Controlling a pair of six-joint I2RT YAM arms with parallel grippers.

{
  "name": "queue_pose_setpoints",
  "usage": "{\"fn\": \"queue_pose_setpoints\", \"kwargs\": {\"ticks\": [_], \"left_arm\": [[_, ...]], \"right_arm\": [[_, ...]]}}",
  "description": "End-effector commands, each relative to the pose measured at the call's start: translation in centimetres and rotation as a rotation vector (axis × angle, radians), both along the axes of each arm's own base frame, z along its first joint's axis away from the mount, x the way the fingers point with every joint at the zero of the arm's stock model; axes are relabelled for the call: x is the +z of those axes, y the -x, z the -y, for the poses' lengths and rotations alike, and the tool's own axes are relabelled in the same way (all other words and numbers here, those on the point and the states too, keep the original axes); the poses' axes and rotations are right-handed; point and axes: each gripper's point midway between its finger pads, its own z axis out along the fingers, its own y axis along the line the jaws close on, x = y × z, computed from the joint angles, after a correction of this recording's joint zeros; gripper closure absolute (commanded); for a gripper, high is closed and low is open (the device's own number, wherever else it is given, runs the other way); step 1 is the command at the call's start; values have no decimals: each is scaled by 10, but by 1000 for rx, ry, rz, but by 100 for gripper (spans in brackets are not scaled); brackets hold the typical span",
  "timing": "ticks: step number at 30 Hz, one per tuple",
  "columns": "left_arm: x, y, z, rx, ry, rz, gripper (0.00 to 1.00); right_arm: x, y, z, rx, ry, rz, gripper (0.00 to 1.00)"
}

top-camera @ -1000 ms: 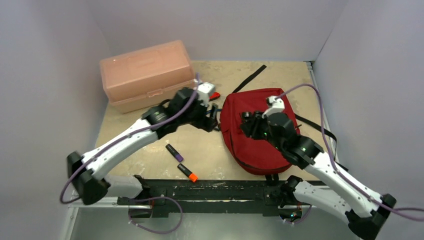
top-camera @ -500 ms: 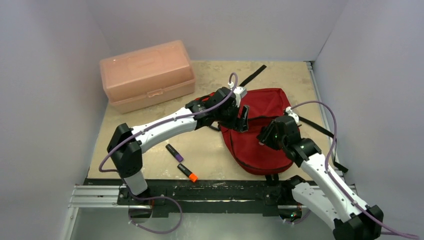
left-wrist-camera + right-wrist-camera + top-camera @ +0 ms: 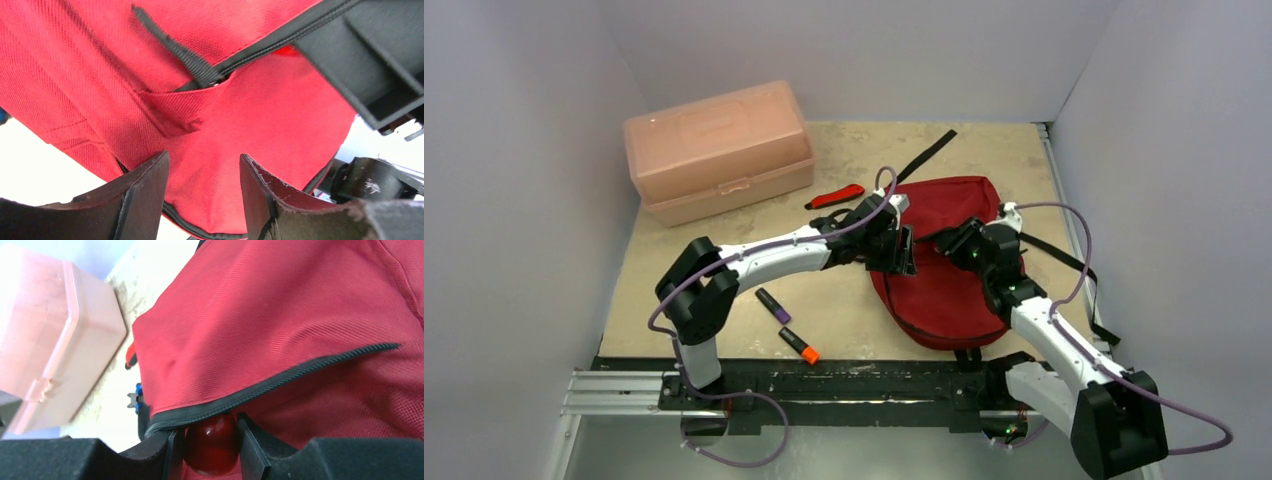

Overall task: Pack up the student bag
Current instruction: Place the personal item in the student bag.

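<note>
The student bag (image 3: 944, 290) is a dark red backpack lying flat right of centre. My left gripper (image 3: 902, 250) is at its left edge. In the left wrist view its jaws (image 3: 202, 200) stand apart over the red fabric (image 3: 260, 120), just below a black zipper pull (image 3: 197, 70). My right gripper (image 3: 956, 245) is over the bag's middle. In the right wrist view it (image 3: 210, 427) is shut on a glossy dark red round object (image 3: 210, 450), which is tucked under the bag's black zipper edge (image 3: 280, 382). That object is hidden in the top view.
A pale pink lidded box (image 3: 719, 150) stands at the back left. A red pen-like item (image 3: 836, 197) lies beside it. A purple marker (image 3: 773, 305) and an orange-tipped marker (image 3: 799, 345) lie near the front. A black strap (image 3: 924, 157) trails behind the bag.
My left arm swung right from beside the pink box to the bag's left edge and its jaws narrowed. My right gripper moved down to the bag's middle.
</note>
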Motion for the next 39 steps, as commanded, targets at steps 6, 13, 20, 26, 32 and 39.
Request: {"fn": "queue_pose_setpoints", "kwargs": {"ticks": [6,13,20,26,32,39], "left_arm": [[-27,9,-4,47,35,-59,63],[-25,7,-9,55,41,-17,64],[-36,16,-15,30,23,-31,66],[-13,14,-24,11,23,49,63],[18,19,-29,-7,70,91,53],[46,26,-53,-5,61,166,48]], "right_arm": [[48,-47,-1,-164,-359,358,86],[56,-66,12,-258,-376,423,89],[31,-84,-44,47,-230,199,70],[-20,-37,-51,250,-52,-18,50],[-19,-17,-38,276,42,-64,34],[-7,-14,-20,223,122,-78,32]]}}
